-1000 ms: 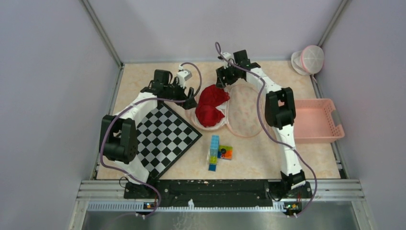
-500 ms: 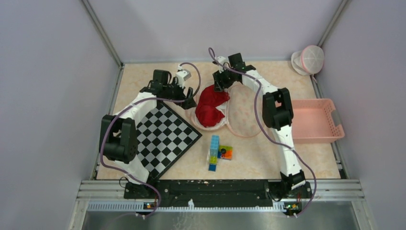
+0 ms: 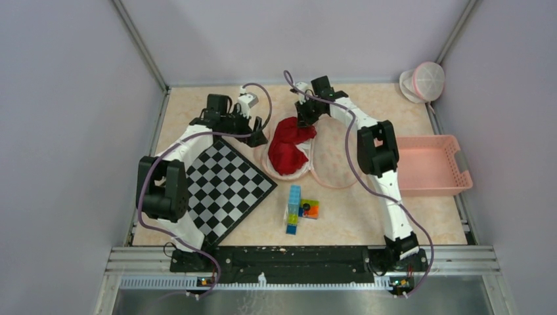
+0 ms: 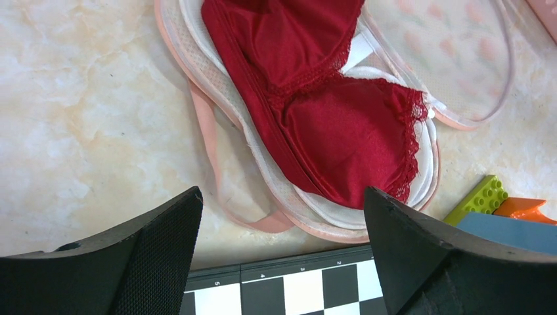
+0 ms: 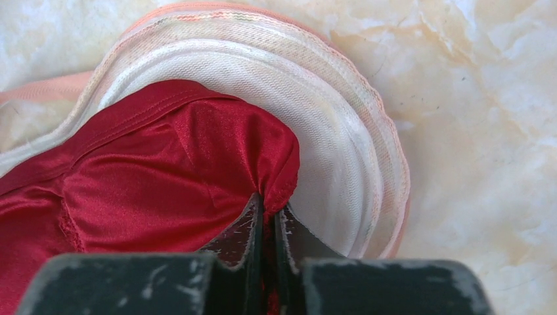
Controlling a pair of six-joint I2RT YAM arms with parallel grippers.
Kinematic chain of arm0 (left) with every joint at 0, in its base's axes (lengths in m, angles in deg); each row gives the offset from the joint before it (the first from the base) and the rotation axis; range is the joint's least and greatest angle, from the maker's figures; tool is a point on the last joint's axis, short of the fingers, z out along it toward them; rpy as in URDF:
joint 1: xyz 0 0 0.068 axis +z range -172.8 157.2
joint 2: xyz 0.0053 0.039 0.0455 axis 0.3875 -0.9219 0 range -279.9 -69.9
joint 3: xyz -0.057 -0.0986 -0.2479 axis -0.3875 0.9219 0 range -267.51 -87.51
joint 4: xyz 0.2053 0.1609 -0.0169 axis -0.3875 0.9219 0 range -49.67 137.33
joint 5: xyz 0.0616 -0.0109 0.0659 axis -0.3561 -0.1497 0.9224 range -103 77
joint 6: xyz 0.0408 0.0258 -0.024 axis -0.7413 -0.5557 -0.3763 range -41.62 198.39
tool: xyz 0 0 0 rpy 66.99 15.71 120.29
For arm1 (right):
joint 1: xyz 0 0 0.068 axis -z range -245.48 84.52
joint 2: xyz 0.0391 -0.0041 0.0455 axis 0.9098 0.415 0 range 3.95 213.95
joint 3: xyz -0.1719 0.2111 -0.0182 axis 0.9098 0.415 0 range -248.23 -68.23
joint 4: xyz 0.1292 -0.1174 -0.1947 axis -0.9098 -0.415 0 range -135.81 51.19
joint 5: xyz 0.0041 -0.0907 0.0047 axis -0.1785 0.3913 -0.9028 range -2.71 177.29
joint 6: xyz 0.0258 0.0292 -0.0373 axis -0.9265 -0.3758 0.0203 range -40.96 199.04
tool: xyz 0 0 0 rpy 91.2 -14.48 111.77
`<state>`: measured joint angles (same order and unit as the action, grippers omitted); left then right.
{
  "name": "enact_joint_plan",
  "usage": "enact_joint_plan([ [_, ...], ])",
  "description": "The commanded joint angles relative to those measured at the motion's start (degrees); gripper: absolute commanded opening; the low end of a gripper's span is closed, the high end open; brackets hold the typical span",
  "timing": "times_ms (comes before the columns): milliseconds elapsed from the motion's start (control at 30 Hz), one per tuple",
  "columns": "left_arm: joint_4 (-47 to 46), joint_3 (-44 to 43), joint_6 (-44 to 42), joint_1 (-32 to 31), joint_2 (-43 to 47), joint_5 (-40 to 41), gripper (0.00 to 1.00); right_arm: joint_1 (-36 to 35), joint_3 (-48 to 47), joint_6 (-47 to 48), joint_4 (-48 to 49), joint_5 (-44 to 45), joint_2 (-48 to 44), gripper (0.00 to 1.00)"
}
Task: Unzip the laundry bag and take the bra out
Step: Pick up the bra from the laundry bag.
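The round pink-rimmed laundry bag [image 3: 338, 161] lies unzipped and spread open at the table's middle, its padded half [image 5: 341, 131] under the red bra [image 3: 289, 141]. My right gripper [image 3: 304, 120] is shut on the far edge of the bra [image 5: 197, 164], the red fabric pinched between its fingers [image 5: 246, 226]. My left gripper [image 3: 261, 136] hangs open just left of the bag, above the chessboard's far edge, with nothing between its fingers [image 4: 151, 243]. In the left wrist view the bra [image 4: 315, 98] lies across the bag's white padding [image 4: 289, 197].
A black-and-white chessboard [image 3: 223, 187] lies at the left. Coloured toy bricks [image 3: 301, 209] sit near the front of the bag. A pink basket [image 3: 433, 164] stands at the right edge, and a pink-and-white round bag [image 3: 423, 82] leans in the far right corner.
My right gripper moved down onto the bra's far edge and closed on the fabric. The left gripper stayed open and shifted only slightly.
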<state>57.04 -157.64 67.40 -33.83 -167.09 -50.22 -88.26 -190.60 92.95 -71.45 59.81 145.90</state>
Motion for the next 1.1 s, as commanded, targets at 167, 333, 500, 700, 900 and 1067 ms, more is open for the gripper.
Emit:
enact_joint_plan([
  [167,-3.3,-5.6,1.3,0.7,-2.4,-3.2,0.96,-0.7,-1.3,-5.0,-0.9,-1.4,-11.8,0.00],
  [333,-4.3,-6.2,1.4,0.7,-2.7,-3.7,0.96,-0.2,3.4,-11.4,2.8,-3.1,-20.0,0.00],
  [500,-5.6,-6.7,2.7,0.7,-3.5,-3.6,0.96,1.0,8.2,-16.5,5.0,-3.5,-27.0,0.00],
  [700,-6.6,-8.0,4.3,0.7,-4.5,-3.7,0.99,3.3,13.5,-20.1,8.5,-4.2,-35.4,0.00],
  [900,-7.0,-9.7,5.0,0.7,-5.7,-2.6,0.99,7.3,15.2,-23.0,7.3,-4.6,-42.1,0.00],
  [1067,-7.1,-11.5,5.5,0.7,-7.1,-2.0,0.99,12.4,18.8,-22.0,4.9,-4.8,-49.3,0.00],
])
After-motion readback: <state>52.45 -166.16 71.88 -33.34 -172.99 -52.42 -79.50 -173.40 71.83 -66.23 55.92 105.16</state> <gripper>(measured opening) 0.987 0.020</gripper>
